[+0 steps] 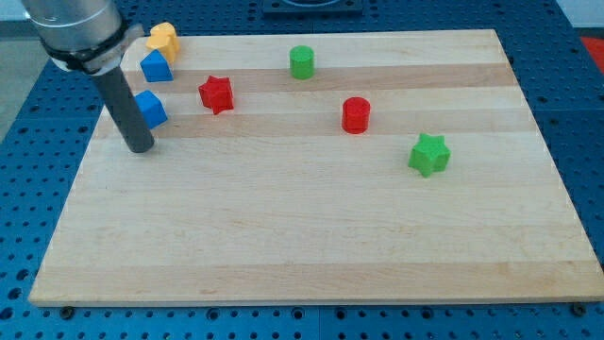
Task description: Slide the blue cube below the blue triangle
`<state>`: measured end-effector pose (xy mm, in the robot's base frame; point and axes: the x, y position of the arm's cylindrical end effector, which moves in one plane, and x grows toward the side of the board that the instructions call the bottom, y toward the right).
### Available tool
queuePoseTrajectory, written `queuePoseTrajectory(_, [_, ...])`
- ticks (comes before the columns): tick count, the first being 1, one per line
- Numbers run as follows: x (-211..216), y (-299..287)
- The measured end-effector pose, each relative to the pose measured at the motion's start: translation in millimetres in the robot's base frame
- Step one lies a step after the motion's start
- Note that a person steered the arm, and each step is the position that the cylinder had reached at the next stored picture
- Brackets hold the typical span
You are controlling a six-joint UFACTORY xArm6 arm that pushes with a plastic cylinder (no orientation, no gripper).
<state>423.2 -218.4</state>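
Nearest the camera, green star (429,154) lies at right. My tip (140,147), a bare rod grasping nothing, stands just in front of the blue cube (151,109); blue triangle (156,66) sits farther back, beside the yellow block (164,40).

A single view looks down on the wooden board (311,217) from above and in front, tilted forward — the near edge at the view's bottom spreads wider than the far edge at the view's top. It stands close enough that the board nearly fills the frame, with only strips of blue perforated table (576,113) showing around it. The arm (80,33) enters at the view's top left corner — cropped by the frame. No second view overlaps with this one.
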Motion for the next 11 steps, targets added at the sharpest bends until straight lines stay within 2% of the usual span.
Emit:
queuePoseTrajectory(6, [-77, -24])
queuePoseTrajectory(11, [-91, -24])
